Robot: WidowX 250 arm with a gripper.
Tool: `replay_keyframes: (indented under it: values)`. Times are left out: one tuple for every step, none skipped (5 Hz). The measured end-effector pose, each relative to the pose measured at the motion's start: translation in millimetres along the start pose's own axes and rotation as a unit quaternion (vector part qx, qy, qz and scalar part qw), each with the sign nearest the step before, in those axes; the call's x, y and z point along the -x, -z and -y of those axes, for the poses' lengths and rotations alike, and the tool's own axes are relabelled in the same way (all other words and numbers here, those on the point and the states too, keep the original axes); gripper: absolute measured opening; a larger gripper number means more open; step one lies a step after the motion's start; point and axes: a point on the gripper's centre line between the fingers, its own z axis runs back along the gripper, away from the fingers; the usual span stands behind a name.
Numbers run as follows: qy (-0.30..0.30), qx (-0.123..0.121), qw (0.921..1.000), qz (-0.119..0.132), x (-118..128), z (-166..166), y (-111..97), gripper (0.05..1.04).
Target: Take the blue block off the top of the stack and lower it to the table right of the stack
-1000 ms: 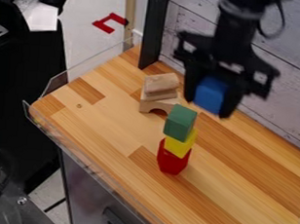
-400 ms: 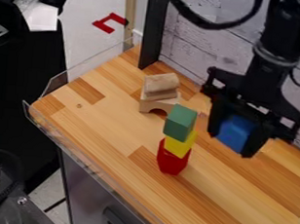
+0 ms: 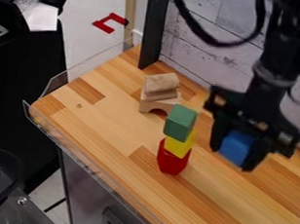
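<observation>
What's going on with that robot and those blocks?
The robot's claw is holding a blue block, to the right of a stack in the picture. The stack has a green block on top, yellow in the middle and red at the bottom. Some wooden blocks sit behind it.

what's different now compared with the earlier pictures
The gripper moved right across the view and down, carrying the blue block it already held. The green block, yellow block, red block and wooden pieces stayed put.
</observation>
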Motion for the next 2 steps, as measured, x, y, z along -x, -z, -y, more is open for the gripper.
replay_keyframes:
  values:
    - [0.015,0.026,0.9995,0.012,-2.9,2.3,11.8,0.591]
    - [0.019,0.033,0.9989,0.027,-5.8,3.5,15.0,0.591]
